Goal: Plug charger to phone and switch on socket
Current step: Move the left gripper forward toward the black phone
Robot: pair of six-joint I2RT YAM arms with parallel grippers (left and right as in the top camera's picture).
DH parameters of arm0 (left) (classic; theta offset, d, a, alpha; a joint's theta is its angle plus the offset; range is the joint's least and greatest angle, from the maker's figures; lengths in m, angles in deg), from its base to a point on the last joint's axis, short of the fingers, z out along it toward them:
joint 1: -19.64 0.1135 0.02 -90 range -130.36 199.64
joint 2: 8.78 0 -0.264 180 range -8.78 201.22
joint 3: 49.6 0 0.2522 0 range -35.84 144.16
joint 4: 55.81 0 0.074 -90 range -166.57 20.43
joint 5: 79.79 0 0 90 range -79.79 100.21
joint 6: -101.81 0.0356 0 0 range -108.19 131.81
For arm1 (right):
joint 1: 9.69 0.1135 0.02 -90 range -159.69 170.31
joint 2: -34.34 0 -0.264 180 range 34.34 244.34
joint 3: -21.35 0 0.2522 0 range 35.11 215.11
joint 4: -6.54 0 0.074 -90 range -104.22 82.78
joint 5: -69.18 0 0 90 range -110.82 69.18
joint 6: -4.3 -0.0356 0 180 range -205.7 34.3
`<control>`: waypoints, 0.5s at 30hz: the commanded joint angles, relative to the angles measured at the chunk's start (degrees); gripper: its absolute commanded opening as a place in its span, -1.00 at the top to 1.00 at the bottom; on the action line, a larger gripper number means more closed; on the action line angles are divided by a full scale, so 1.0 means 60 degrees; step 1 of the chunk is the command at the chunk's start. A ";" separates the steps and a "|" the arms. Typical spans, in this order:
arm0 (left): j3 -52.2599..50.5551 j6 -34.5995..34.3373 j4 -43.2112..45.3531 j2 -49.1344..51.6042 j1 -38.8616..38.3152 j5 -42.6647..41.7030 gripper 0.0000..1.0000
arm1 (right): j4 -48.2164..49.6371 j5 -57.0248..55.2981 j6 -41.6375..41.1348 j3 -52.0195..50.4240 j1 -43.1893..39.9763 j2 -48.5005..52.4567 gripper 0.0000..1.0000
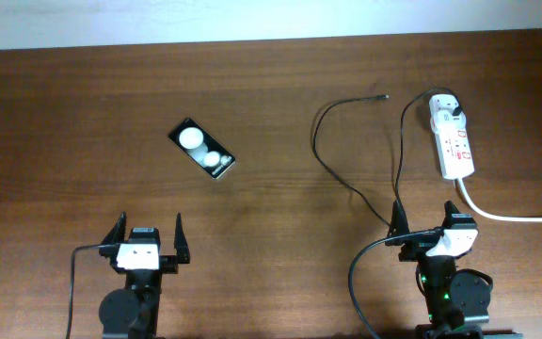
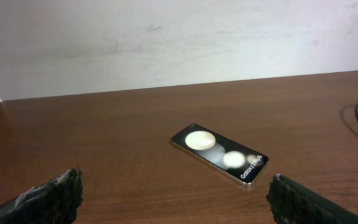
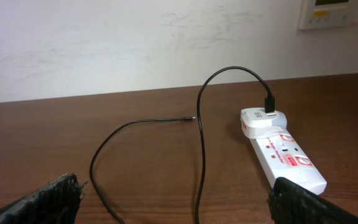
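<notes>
Lying ahead of the right jaws, slightly to their left, the free tip (image 3: 193,117) of the charger (image 3: 202,143) is judged nearer that arm; the phone (image 1: 202,149) is set diagonally ahead of the left jaws. Both pairs are spread apart.

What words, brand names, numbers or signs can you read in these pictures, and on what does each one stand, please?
"Galaxy": small white print at the near end of the phone screen, in the left wrist view; what follows it is too blurred to read.
Red and grey print on top of the socket: too small to read.
Markings on the wall panel: too blurred to read.
</notes>
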 commanded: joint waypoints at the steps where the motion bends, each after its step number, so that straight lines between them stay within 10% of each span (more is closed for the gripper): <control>1: -0.0051 0.0157 0.0018 -0.0080 0.0058 0.0109 -0.98 | 0.0015 0.0091 -0.0004 -0.0102 0.0051 -0.0073 -0.97; 15: 0.0357 -0.0499 -0.0823 0.0149 0.0058 -0.0047 -0.98 | 0.0015 0.0091 -0.0004 -0.0102 0.0051 -0.0073 -0.97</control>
